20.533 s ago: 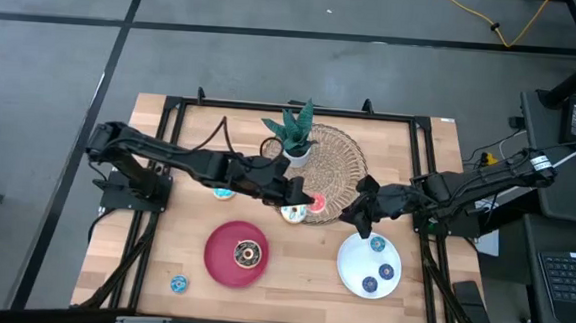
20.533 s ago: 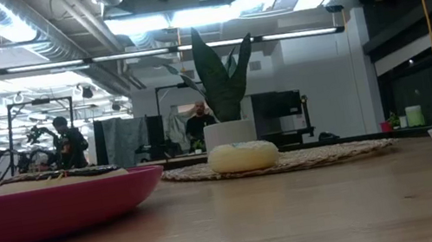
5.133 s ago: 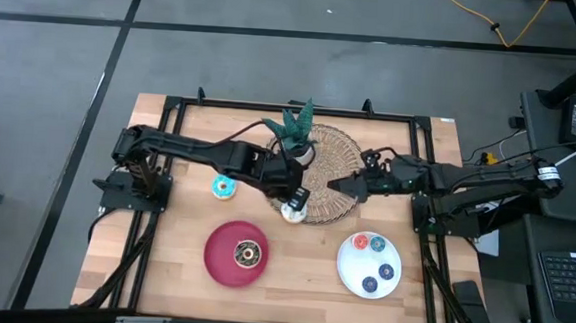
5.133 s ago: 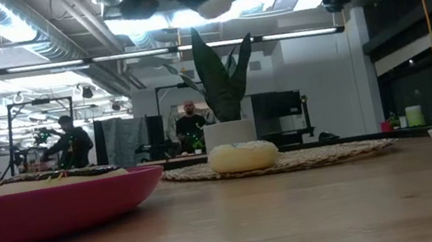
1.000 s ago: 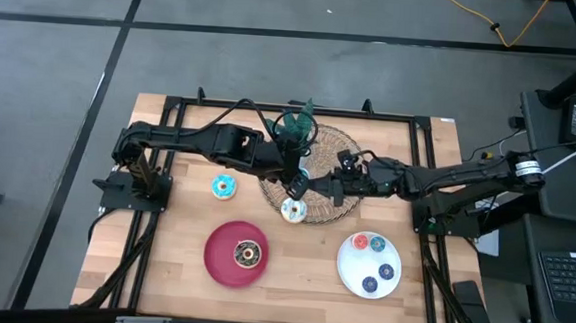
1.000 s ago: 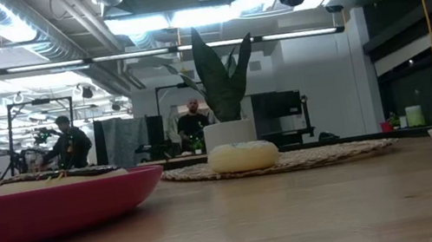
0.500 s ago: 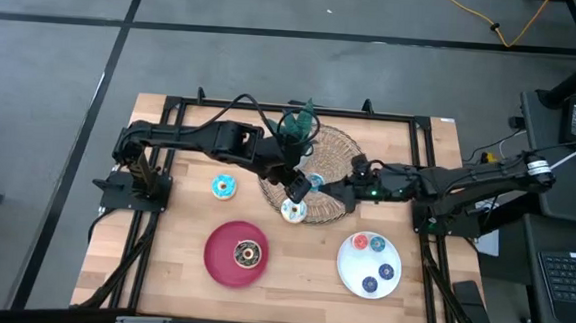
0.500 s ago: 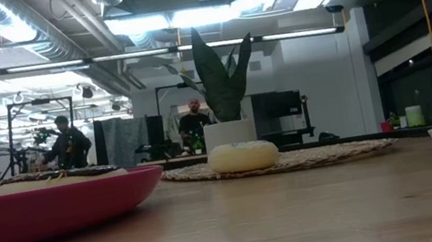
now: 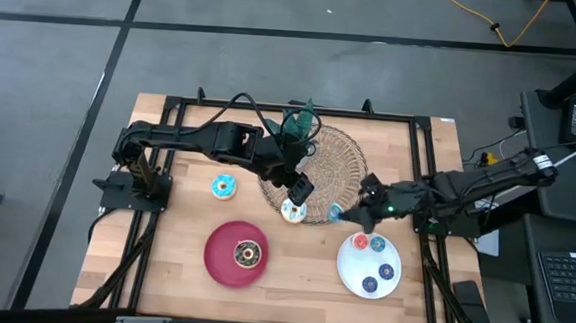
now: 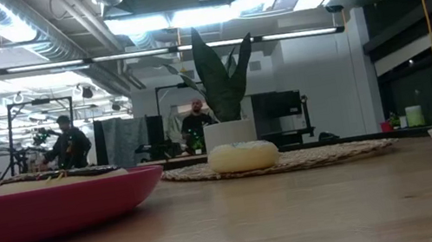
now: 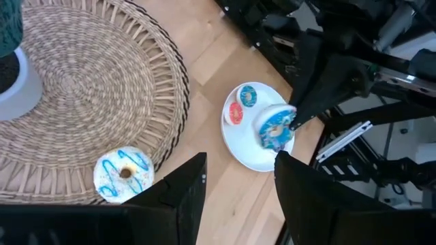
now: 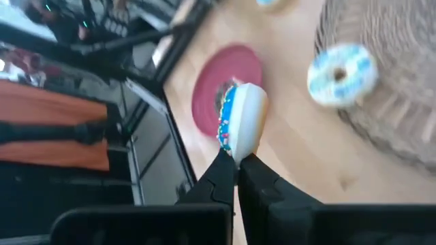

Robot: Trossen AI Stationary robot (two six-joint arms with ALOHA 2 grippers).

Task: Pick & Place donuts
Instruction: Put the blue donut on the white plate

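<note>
Right pincer (image 9: 337, 215) clamped on a small blue-iced donut (image 12: 242, 126), held in the air just beside the woven mat (image 9: 343, 155). Left pincer (image 9: 301, 189) empty, jaws apart, above the mat's blue-striped white donut (image 9: 292, 212).

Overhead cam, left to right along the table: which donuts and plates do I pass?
Blue donut → red plate → white donut → small donut in the right claw → white plate.
</note>
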